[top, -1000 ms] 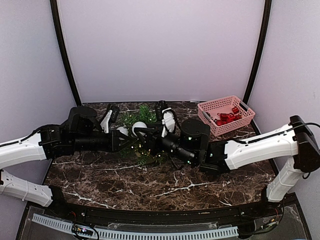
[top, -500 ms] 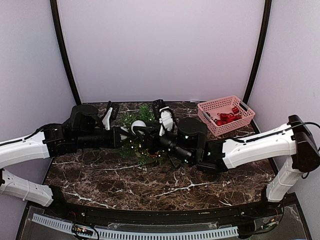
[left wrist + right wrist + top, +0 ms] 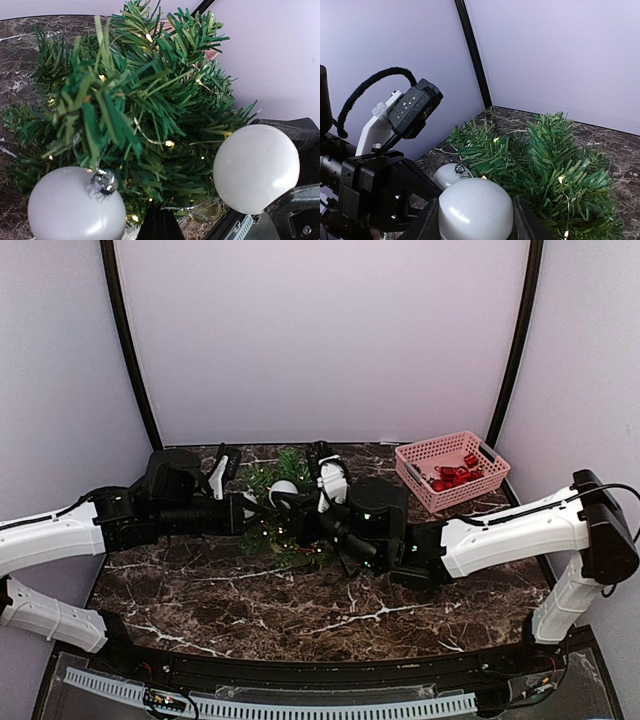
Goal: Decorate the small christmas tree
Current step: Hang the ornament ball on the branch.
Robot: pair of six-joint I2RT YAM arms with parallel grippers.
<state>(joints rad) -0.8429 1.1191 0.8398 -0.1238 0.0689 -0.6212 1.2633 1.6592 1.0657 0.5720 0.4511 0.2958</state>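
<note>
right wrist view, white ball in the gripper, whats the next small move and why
Probably ease the right gripper forward to a free branch of the small christmas tree: the white ball sits clamped between its fingers, short of the needles, and a second ornament already occupies the nearest branch.

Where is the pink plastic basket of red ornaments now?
In the top view, the pink plastic basket sits at the far-right corner of the dark marble table, right of the small green christmas tree.

A lab-style robot booth — plain lilac backdrop panels (image 3: 320, 340) and black poles (image 3: 128, 350) close in a marble-patterned table (image 3: 300, 625) with a slotted cable duct (image 3: 300, 707).
</note>
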